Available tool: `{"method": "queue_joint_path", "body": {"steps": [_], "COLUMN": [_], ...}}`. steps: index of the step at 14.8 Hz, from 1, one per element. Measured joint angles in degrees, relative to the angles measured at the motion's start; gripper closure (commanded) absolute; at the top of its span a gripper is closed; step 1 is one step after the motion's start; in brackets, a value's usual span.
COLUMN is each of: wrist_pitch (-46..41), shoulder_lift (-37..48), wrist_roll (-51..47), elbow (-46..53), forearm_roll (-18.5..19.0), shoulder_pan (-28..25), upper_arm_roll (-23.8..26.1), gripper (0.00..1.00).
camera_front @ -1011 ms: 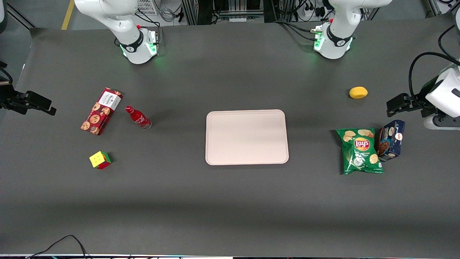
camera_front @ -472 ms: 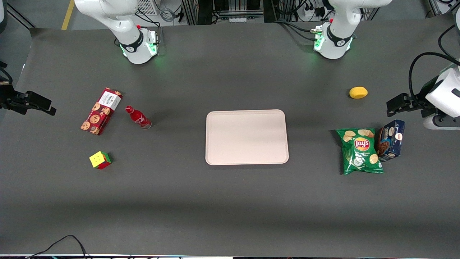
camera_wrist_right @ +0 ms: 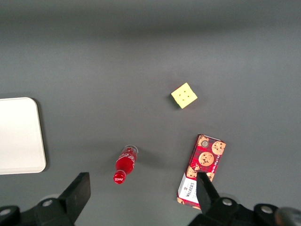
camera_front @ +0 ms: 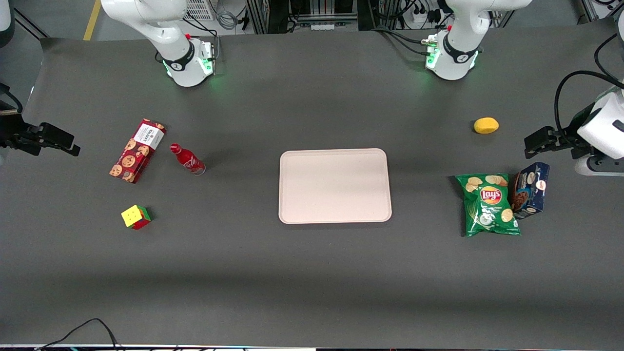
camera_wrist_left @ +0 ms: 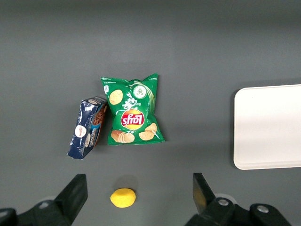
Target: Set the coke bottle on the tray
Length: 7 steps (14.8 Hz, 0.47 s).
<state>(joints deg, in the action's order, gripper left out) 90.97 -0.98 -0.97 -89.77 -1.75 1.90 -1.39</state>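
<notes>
- Over the last second the only shift I can spot is the right arm's gripper [camera_front: 68, 147], which has slid a little toward the red things on the bench [camera_front: 312, 282] in the front view; nothing lying on the bench has budged.
- Nearest the front camera on the working arm's end sits the puzzle cube [camera_front: 136, 217], yellow face up, with green and red sides showing.
- Toward the parked arm's end, about as near, lies the green chip bag [camera_front: 489, 204], flat, with the dark blue cookie box [camera_front: 530, 190] touching its edge.
- The tray [camera_front: 335, 185] lies flat in the middle of the bench, pale pinkish-beige, with nothing on it; the right wrist view catches two rounded corners of it [camera_wrist_right: 19, 136].
- Slightly farther back, the coke bottle [camera_front: 187, 159] rests on the bench well apart from the tray, toward the working arm's end, red cap pointing away from the front camera and clear base nearer to it. In the wrist view the coke bottle [camera_wrist_right: 124, 165] shows its white script.
- Just beside it, apart, is the long red cookie box [camera_front: 137, 150] with its white label, also seen from the wrist [camera_wrist_right: 201, 171].
- The gripper hangs clear of the bottle, out past the red cookie box at the bench's edge; in the wrist view its jaws are spread wide, holding nothing [camera_wrist_right: 143, 195].
- Farthest back, toward the parked arm's end, a yellow lemon [camera_front: 486, 125] sits alone.
</notes>
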Motion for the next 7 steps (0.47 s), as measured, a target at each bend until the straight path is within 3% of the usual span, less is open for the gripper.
{"method": "queue_joint_path", "body": {"steps": [3, 7], "wrist_pitch": [-0.4, -2.3], "shoulder_lift": [0.3, 0.9], "wrist_roll": [0.4, 0.1], "elbow": [0.0, 0.1], "forearm_roll": [-0.1, -0.1], "shoulder_pan": [-2.2, -10.0], "upper_arm_roll": [0.3, 0.7], "gripper": [0.0, 0.0]}}
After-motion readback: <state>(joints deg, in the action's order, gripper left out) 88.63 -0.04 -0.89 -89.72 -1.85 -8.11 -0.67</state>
